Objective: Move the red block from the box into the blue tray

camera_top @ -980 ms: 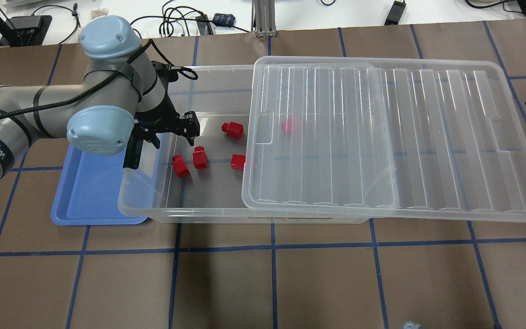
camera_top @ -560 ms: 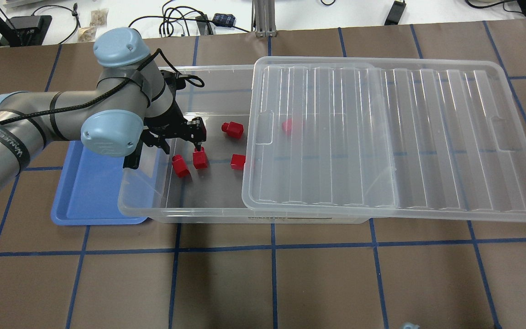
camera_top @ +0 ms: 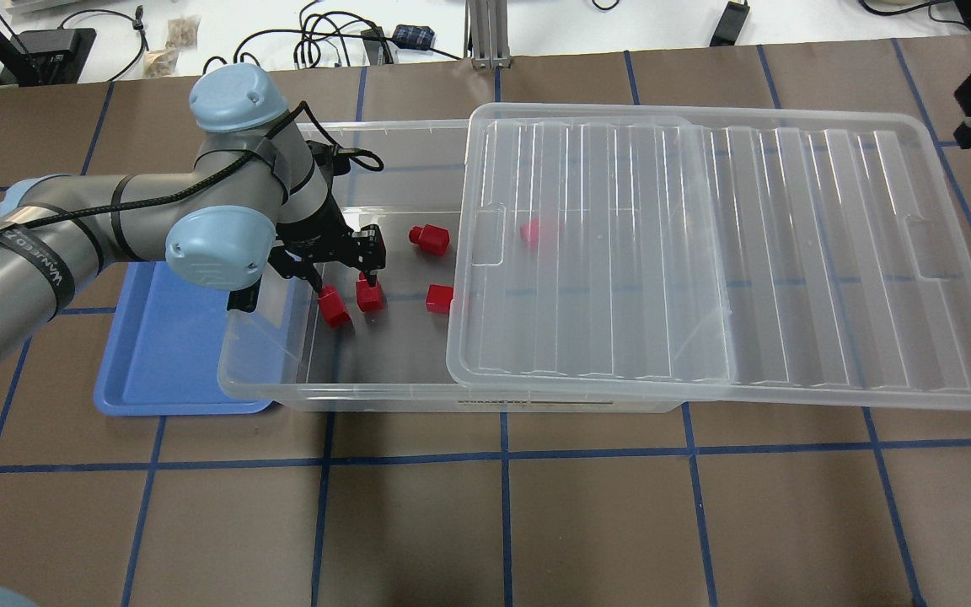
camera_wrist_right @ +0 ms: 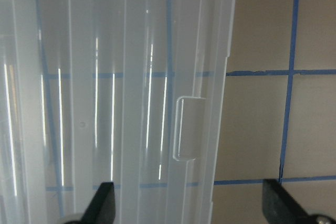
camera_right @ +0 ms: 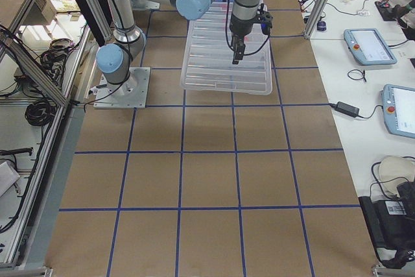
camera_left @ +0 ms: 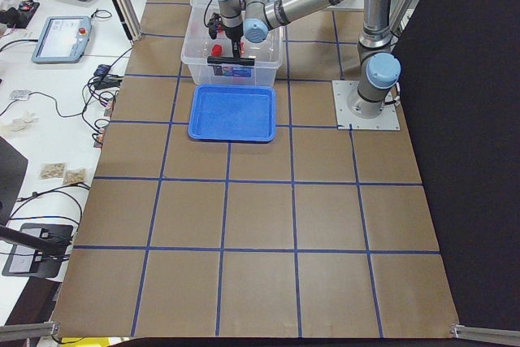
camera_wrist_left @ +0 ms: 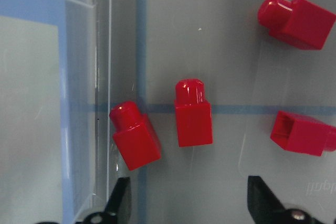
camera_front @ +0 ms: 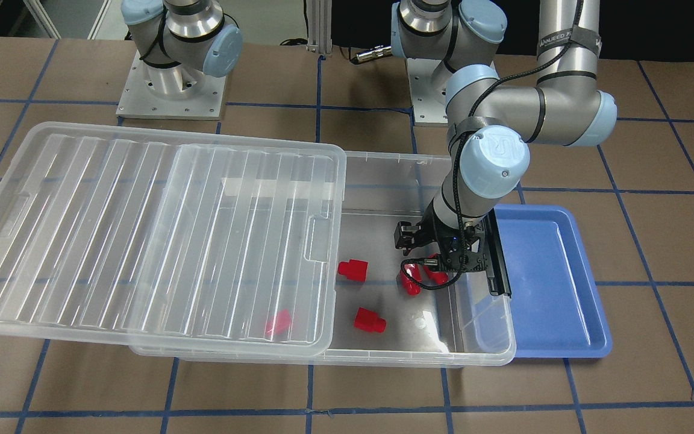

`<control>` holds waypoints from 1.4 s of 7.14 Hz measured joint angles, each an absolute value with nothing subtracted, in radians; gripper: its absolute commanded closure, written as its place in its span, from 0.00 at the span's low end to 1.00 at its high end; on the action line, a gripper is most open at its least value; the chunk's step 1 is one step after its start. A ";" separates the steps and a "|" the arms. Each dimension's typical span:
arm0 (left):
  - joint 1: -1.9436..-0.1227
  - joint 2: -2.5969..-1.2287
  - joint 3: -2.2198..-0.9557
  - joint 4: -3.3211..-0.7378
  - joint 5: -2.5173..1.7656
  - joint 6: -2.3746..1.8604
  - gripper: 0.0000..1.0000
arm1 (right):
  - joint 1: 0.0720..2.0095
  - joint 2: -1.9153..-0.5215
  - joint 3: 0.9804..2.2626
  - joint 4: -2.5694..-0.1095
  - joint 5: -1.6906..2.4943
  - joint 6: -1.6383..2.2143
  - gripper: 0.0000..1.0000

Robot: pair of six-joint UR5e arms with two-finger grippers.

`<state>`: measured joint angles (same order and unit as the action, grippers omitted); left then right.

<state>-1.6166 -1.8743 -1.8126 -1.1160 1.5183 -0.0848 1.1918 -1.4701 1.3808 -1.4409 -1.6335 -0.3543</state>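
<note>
Tabletop (camera_top: 536, 506): brown, crossed with blue tape lines, it is carrying everything below.
Blue tray (camera_top: 157, 371): is sitting toward the tabletop's left edge, its long side tucked against and partly under the left end of the box, with nothing lying in it.
Box (camera_top: 351, 396): is lying lengthwise across the middle of the tabletop, its left end uncovered.
Left gripper (camera_top: 342, 282): is reaching down inside the uncovered end of the box, its fingers (camera_wrist_left: 119, 203) spread wide and gripping nothing.
Red block (camera_wrist_left: 193, 116): is lying flat on the box floor near the left end wall, just ahead of the spread fingers and in line with the gap between them; whether a fingertip is touching it cannot be told.
Second block (camera_wrist_left: 135, 137): is lying tilted just beside it, close against the box's left wall.
Other blocks: two (camera_top: 440, 298) (camera_top: 429, 239) are lying further toward the lid edge, and one (camera_top: 530, 231) is showing pink through the lid.
Lid (camera_top: 705, 253): ribbed and translucent, it is resting slid toward the right edge, overhanging the box's right end.
Right gripper (camera_wrist_right: 191, 205): is hanging above the lid's right end near the far right corner, its fingers wide apart and empty.
</note>
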 measured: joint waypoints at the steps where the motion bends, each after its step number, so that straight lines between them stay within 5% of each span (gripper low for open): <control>1: -1.621 -1.888 -1.813 -1.100 1.518 -0.089 0.24 | 1.255 -1.473 1.373 -1.430 -1.632 -0.256 0.00; 5: -1.654 -1.944 -1.811 -1.034 1.520 -0.108 0.25 | 1.503 -1.467 1.376 -1.441 -1.630 0.100 0.00; 10: -1.655 -1.984 -1.812 -1.005 1.526 -0.094 0.25 | 1.561 -1.462 1.391 -1.473 -1.621 0.192 0.00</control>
